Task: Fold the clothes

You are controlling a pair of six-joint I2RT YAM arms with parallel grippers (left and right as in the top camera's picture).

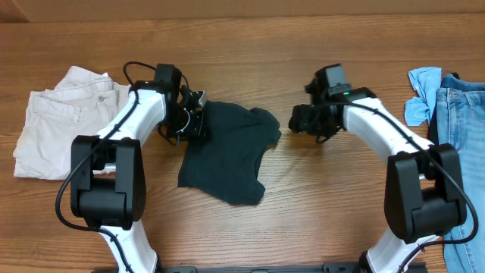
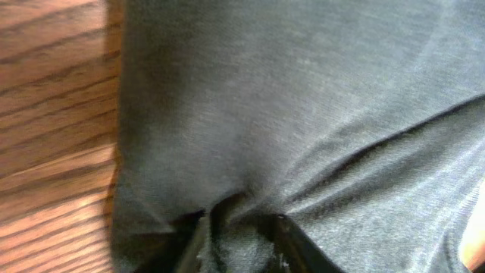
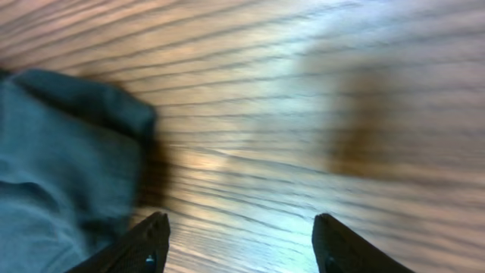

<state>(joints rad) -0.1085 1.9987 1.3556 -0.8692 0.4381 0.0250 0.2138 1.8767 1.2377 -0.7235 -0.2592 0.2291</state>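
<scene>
The clothes, a dark T-shirt (image 1: 227, 155), lie crumpled in a rough rectangle at the table's middle; no lettering shows. My left gripper (image 1: 198, 121) sits at the shirt's upper left edge. In the left wrist view dark fabric (image 2: 303, 98) fills most of the frame and a puckered fold of it is pinched in the left gripper (image 2: 241, 221). My right gripper (image 1: 299, 121) hovers to the right of the shirt, apart from it. Seen from the right wrist, the right gripper (image 3: 242, 220) stands open over bare wood, with the shirt's edge (image 3: 61, 152) to its left.
Cream-white shorts (image 1: 64, 117) lie at the far left. Blue jeans (image 1: 458, 152) and a light blue cloth (image 1: 423, 95) lie at the right edge. Bare wooden tabletop (image 1: 326, 205) stretches in front of the shirt.
</scene>
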